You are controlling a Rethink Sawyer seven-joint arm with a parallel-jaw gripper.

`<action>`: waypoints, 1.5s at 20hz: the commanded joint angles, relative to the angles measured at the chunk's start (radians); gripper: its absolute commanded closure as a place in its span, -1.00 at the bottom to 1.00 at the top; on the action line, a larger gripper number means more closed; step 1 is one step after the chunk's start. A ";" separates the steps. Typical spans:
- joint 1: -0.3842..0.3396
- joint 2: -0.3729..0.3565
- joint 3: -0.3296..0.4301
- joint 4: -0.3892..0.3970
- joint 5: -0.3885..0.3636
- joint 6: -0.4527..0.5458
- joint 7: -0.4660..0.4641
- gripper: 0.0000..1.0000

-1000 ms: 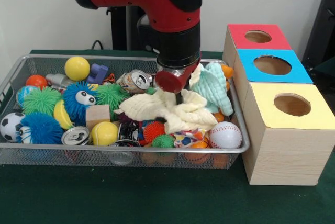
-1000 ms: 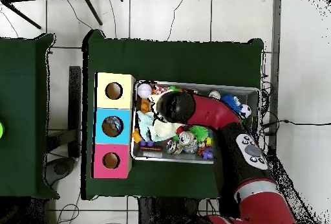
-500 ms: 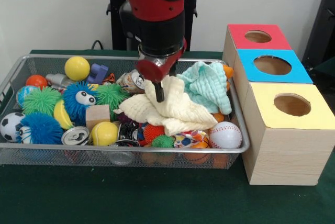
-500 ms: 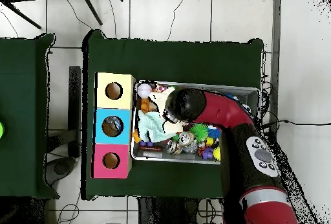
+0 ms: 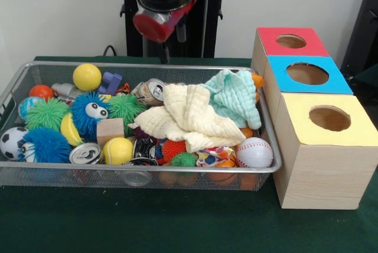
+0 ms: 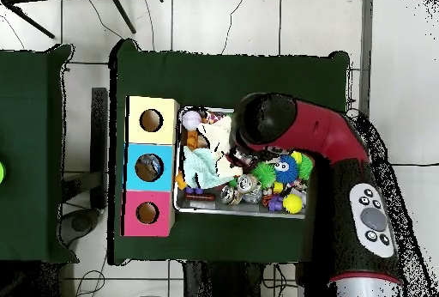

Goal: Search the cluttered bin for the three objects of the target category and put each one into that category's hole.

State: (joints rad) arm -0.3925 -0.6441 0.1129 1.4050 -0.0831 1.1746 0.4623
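Gripper [image 5: 167,34] risen clear above bin [image 5: 35,173], empty; fingers open. Cream cloth [image 5: 190,117] dropped back onto clutter beside mint cloth [image 5: 236,96]. Grasp failed; retry needed.

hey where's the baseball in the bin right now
In the front view the baseball sits in the bin's near right corner, against the front rim, just below the cream cloth and beside the yellow-topped box.

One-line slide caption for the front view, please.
Gripper raised empty above the mesh bin, cream cloth left lying on the clutter.
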 commanded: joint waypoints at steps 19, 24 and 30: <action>-0.244 0.139 0.181 -0.077 -0.195 -0.266 -0.222 -1.00; -0.285 0.166 0.227 -0.064 -0.234 -0.303 -0.214 -1.00; -0.295 0.202 0.251 -0.069 -0.263 -0.304 -0.151 -1.00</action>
State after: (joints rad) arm -0.6877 -0.5030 0.2345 1.3143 -0.2847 0.9324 0.4613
